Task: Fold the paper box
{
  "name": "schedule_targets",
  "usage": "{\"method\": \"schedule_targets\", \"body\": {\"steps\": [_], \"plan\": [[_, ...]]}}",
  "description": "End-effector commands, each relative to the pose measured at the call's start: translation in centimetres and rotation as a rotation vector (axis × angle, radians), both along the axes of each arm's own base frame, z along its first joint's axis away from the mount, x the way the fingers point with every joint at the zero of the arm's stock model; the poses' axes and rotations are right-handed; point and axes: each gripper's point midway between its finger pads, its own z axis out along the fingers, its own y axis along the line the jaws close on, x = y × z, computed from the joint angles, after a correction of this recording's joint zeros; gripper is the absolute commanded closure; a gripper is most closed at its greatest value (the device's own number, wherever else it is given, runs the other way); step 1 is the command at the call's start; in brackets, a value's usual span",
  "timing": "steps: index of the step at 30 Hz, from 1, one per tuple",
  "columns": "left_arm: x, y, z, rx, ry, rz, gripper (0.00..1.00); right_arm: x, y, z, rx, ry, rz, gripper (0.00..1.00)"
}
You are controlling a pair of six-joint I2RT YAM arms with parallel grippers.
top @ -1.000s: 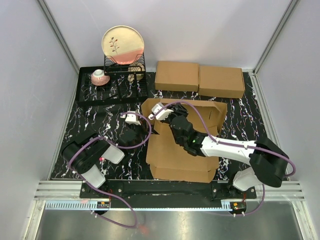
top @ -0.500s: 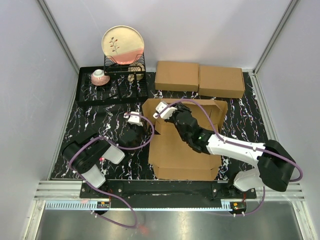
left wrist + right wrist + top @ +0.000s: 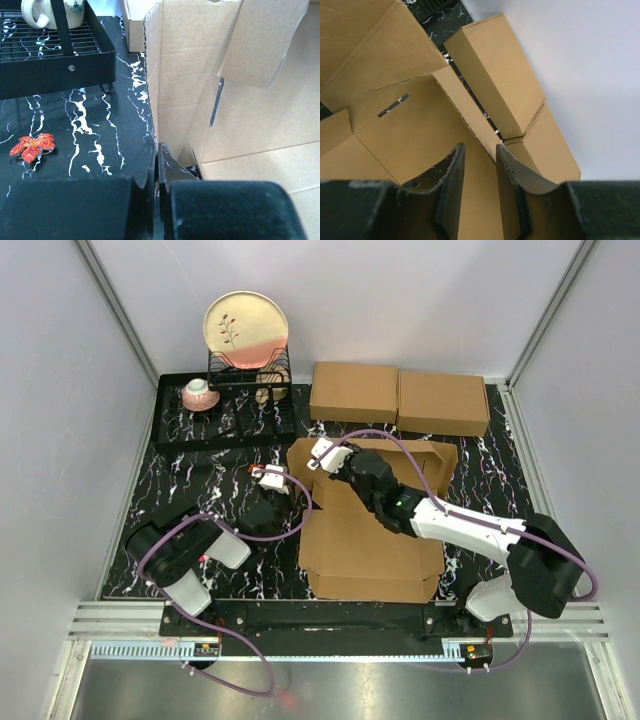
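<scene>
Centre frame, the box [image 3: 370,550] sits half-formed. The left gripper [image 3: 156,148], shut, apparently steadies its left wall. The right gripper [image 3: 479,150], jaws narrowly apart, straddles the rear wall, seemingly to fold it.

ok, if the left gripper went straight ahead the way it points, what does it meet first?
The paper box: the corner edge of its upright wall stands directly ahead of the shut left gripper. Whether the tips already touch it is unclear.
</scene>
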Motion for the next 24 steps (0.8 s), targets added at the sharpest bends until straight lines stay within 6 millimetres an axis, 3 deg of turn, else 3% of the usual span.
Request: {"method": "schedule_targets", "body": {"steps": [1,6,16,24], "plan": [[0.0,-1.1,9.1,-0.217,-0.287,-0.039,1.0,0.8,1.2,0.6,0.028,0.016,0.025,0.64],[-0.1,-1.0,9.2,-0.211,-0.293,-0.038,1.0,1.9,0.3,0.6,0.022,0.016,-0.021,0.68],[-0.2,-1.1,9.3,-0.215,-0.294,-0.039,1.0,2.0,-1.4,-0.6,-0.005,0.028,-0.064,0.78],[-0.2,-1.4,10.0,-0.208,-0.314,-0.048,1.0,2.2,-2.9,0.1,0.008,0.012,-0.17,0.87]]}}
